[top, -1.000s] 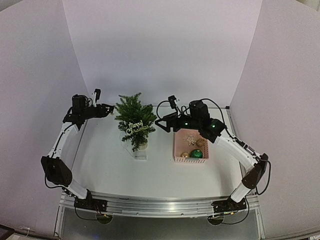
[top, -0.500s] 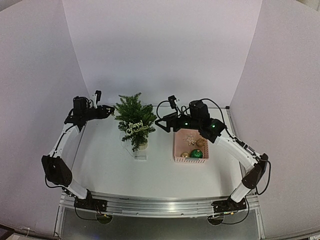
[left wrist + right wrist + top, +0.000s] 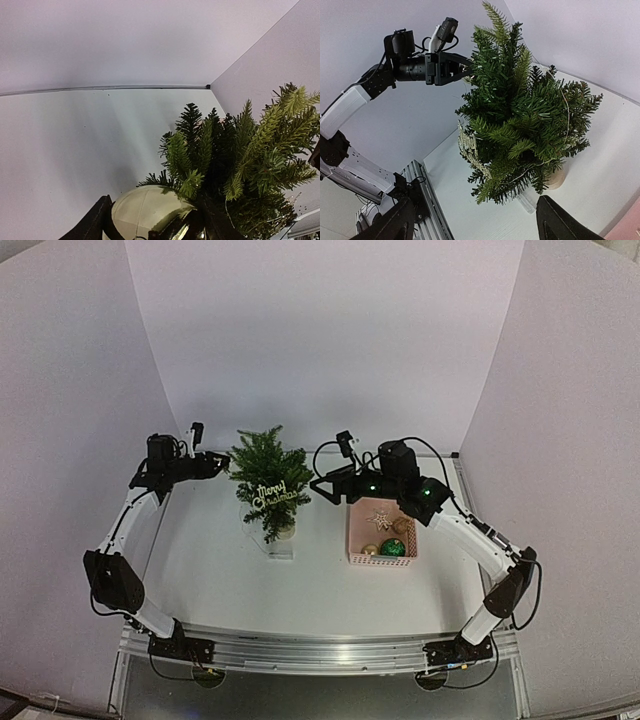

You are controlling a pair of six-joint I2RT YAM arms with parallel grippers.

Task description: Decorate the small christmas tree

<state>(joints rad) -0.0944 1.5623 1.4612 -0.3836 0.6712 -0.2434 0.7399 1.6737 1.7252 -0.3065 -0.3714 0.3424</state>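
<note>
Clamping a gold ball [image 3: 142, 210] between half-open fingers, left gripper [image 3: 214, 462] sits at the small christmas tree [image 3: 268, 478]. Right gripper [image 3: 320, 486] gapes wide, empty, beside it.

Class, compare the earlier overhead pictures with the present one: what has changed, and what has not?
The left gripper, holding a gold ball, dipped slightly and edged toward the tree. No new grasp or release shows. The right gripper, open, and the basket stayed put.
</note>
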